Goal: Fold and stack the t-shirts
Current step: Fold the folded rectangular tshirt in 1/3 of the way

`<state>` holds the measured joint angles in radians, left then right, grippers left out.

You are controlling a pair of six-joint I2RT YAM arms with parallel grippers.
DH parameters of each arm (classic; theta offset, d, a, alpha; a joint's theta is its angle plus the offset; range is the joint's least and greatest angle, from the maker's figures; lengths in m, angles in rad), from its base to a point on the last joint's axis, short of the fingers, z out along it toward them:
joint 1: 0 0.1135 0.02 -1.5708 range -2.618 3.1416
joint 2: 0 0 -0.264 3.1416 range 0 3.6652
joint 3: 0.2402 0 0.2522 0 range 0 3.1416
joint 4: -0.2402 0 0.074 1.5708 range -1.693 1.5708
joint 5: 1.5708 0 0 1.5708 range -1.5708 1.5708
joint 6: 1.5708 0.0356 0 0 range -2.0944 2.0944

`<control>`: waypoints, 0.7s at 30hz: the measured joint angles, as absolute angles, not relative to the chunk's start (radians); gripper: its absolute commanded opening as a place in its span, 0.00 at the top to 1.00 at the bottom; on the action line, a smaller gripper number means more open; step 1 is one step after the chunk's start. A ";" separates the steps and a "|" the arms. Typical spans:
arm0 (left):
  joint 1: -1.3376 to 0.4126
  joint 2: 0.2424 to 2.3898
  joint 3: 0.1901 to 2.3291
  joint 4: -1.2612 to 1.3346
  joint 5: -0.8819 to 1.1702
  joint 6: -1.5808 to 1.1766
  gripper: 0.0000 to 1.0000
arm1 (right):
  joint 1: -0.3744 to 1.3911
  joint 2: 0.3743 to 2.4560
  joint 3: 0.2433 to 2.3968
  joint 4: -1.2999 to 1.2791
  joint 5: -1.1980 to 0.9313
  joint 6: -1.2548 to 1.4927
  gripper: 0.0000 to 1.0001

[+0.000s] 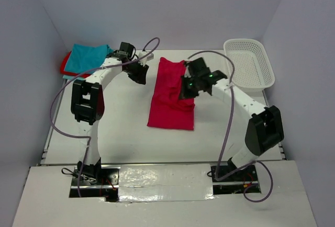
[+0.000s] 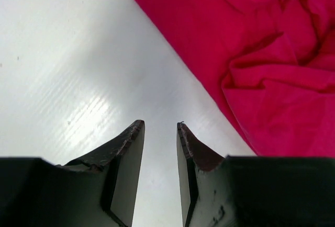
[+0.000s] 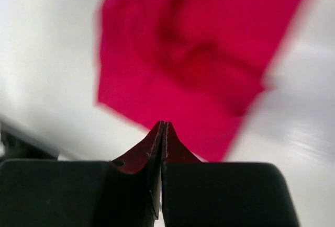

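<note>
Cloth of the magenta t-shirt (image 1: pixel 168 105) lies rumpled, a long folded rectangle.

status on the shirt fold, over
Left gripper open, empty, beside magenta t-shirt. Right gripper shut, empty, above it. Shirt rumpled, not stacked. Nothing in the way.

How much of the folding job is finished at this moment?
Done: a folded teal shirt lies on a red shirt at the far left. In hand: the magenta shirt, a rumpled long strip; left gripper open, right gripper shut, both empty. Left: finish folding it and stack it.
</note>
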<state>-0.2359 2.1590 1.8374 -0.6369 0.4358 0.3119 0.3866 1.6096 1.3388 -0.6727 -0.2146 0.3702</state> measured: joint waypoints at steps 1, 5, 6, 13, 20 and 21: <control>-0.231 2.145 1.831 -0.649 0.436 0.310 0.57 | 0.451 1.593 1.322 -0.659 -0.222 0.372 1.00; -0.224 2.087 1.814 -0.687 0.440 0.306 0.57 | 0.598 1.653 1.291 -0.601 -0.250 0.383 1.00; -0.223 2.069 1.804 -0.691 0.443 0.306 0.57 | 0.603 1.685 1.283 -0.587 -0.254 0.385 1.00; -0.213 1.963 1.686 -0.685 0.457 0.302 0.57 | 0.625 1.961 1.324 -0.590 -0.221 0.393 1.00; -0.202 1.954 1.643 -0.681 0.471 0.298 0.57 | 0.629 2.002 1.440 -0.650 -0.072 0.398 1.00; -0.201 1.953 1.639 -0.680 0.472 0.298 0.57 | 0.629 2.020 1.480 -0.671 -0.030 0.395 1.00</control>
